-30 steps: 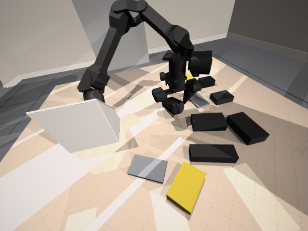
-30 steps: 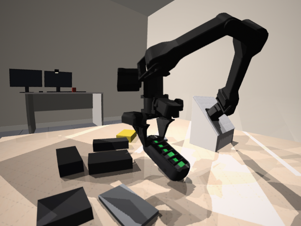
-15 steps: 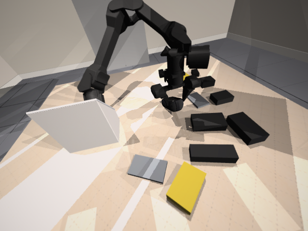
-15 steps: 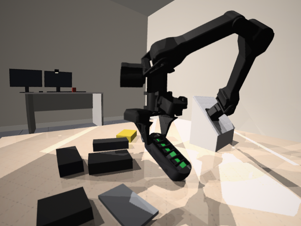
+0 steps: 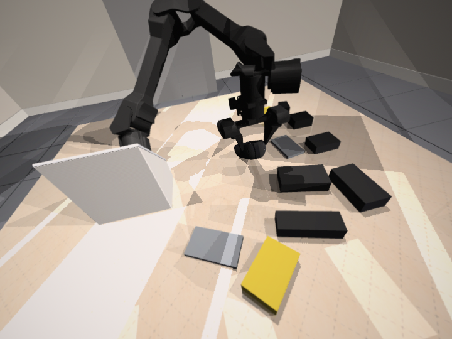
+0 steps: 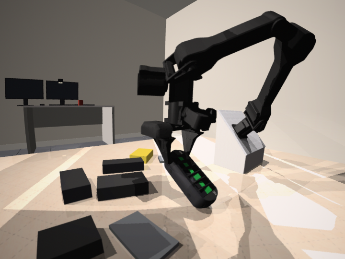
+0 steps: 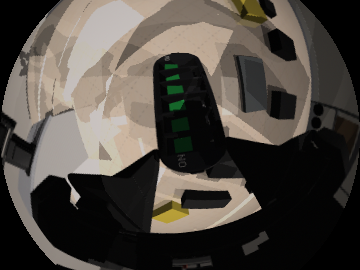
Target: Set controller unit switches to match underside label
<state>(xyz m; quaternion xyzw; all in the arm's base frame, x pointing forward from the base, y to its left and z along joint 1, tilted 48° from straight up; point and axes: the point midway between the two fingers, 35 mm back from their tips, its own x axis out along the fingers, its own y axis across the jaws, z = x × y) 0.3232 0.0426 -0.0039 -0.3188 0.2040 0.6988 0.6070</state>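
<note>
The dark grey controller unit (image 5: 252, 150) (image 6: 181, 178) (image 7: 183, 111) is a long rounded bar with a row of green-marked rocker switches on its top. It hangs tilted: the far end is up between my fingers and the near end points down towards the bench. My gripper (image 5: 253, 140) (image 6: 178, 156) (image 7: 192, 147) is shut on the unit's upper end, gripping it across its width. The switch face shows in the exterior view and wrist views. The underside label is hidden in every view.
A white wedge-shaped stand (image 5: 109, 182) (image 6: 234, 139) sits by the arm's base. Several black blocks (image 5: 303, 177) (image 5: 359, 186) (image 5: 310, 223) lie right of the unit. There are also two yellow blocks (image 5: 270, 272) and two grey plates (image 5: 214, 246) (image 5: 287, 145).
</note>
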